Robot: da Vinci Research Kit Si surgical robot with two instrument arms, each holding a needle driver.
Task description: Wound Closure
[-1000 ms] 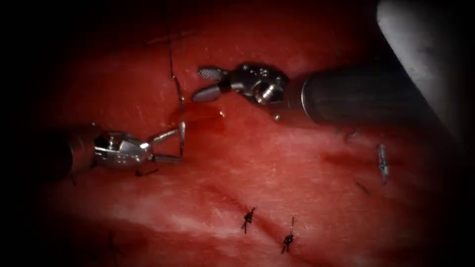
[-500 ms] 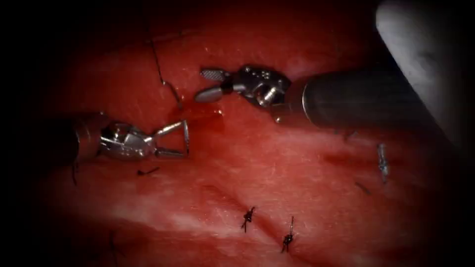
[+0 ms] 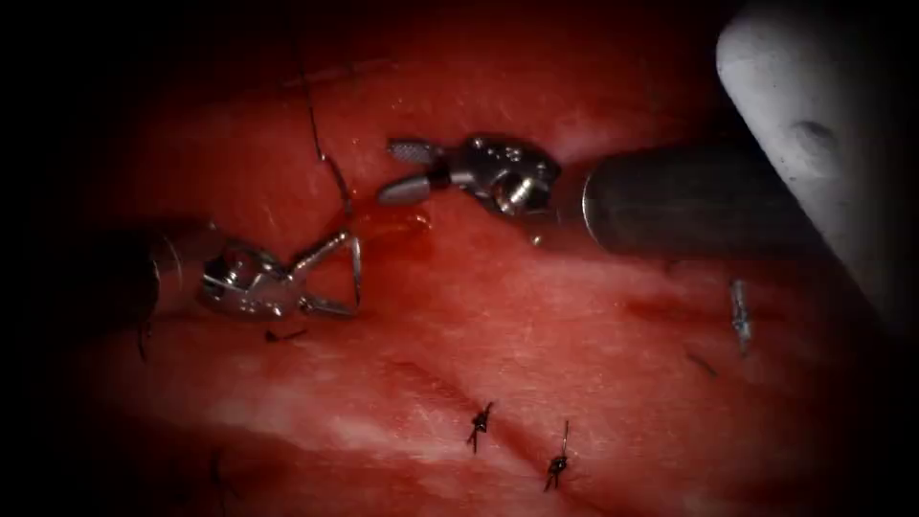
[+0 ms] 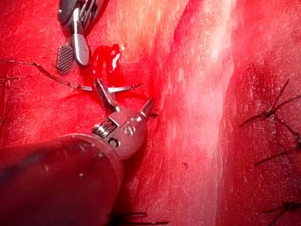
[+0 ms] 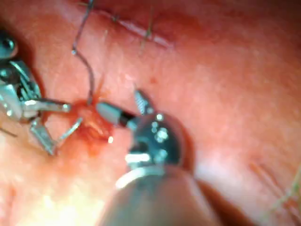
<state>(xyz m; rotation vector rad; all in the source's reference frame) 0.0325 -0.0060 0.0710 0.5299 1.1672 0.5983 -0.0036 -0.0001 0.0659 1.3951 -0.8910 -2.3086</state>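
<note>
Left gripper (image 3: 335,278): jaws spread wide, needle (image 3: 356,271) spanning both tips, clear of tissue (image 3: 536,325), left of cut. Needle long axis near vertical; thread (image 3: 321,153) runs up from top end. Right gripper (image 3: 402,168): jaws apart, empty, just above red fluid (image 3: 397,230). Step judged: needle repositioning. Next needs firm regrasp.

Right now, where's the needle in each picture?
Endoscope: needle spans the open fingers of the left tool, beside the red fluid.
Left wrist: needle between those fingers, beside the fluid.
Right wrist: needle by the left tool, beside the fluid.
Landmark: the fluid, next to the right tool, open and empty. Needle ungripped; in tissue or not, unclear.
</note>
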